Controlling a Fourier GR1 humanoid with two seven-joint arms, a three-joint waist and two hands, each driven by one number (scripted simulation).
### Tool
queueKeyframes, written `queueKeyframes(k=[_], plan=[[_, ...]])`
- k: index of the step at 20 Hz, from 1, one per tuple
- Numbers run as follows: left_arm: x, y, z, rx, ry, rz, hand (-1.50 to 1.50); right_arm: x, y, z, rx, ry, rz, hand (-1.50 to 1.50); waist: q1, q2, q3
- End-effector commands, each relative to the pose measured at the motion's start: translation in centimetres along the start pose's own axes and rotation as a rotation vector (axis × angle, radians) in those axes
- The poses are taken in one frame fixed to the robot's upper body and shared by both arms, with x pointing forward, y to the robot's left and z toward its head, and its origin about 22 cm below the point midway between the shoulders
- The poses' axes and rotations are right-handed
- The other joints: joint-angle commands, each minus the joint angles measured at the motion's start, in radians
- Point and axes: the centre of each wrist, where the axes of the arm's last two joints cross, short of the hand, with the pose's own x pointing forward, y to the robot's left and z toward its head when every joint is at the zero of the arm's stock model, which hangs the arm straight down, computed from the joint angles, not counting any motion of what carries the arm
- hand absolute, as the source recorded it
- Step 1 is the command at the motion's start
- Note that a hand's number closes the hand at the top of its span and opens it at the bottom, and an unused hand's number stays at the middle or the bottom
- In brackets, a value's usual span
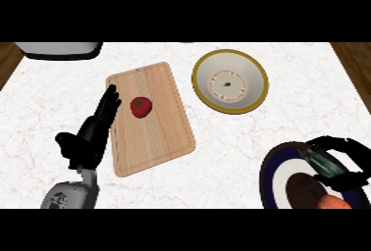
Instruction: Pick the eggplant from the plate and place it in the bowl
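R hand fingers are curled over smth at the plate's upper right rim, and a thin grey-green shape between fingers and thumb looks like the eggplant, so I'd say the hand is closed round it, though most of it is hidden. It sits at the plate, low, touching or just above the rim; can't tell if it's lifted yet. An orange round thing lies at the plate's lower edge, partly cut off by the view, beside a dark patch on the plate.

Progress, as I judge it: grasp stage, so pick is underway, not finished. Left to do: lift, carry up-left to the bowl, release inside. Bowl is well apart from the plate, white inside w/ yellow rim, nothing in it but a small mark at the centre.

L hand rests open, fingers straight, at the left edge of the cutting board; a tomato lies on the board near its fingertips
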Motion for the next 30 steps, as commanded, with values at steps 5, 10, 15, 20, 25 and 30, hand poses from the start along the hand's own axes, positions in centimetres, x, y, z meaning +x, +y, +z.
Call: queueKeyframes(k=[5,10,15,20,25,30], plan=[[-1.8,-0.5,0.8,0.009,-0.004,-0.007,0.00,-0.2,2.0,0.9,0.028,-0.102,-0.067,1.50,-0.006,0.005,0.012],[-0.8,0.4,-0.1,-0.022,0.014,-0.007,0.00,16.3,14.3,-9.2,-0.093,-0.354,-0.138,1.50,0.027,-0.003,0.009],[-0.7,-1.9,-0.4,-0.063,0.007,0.002,0.00,23.6,16.4,-9.4,-0.253,-0.538,-0.160,1.50,0.047,0.000,0.013],[-0.6,-1.0,-0.8,-0.038,0.029,-0.004,0.00,30.4,19.2,-7.6,-0.454,-0.654,-0.078,1.50,0.038,-0.003,0.011],[0.0,0.1,-1.6,-0.013,0.007,-0.016,0.00,37.5,20.4,-5.4,-0.554,-0.641,0.001,1.50,0.014,-0.006,0.009],[-0.8,-0.2,-0.3,-0.003,0.008,0.002,0.00,44.2,18.7,-4.3,-0.660,-0.527,0.069,1.50,0.013,-0.005,0.010]])
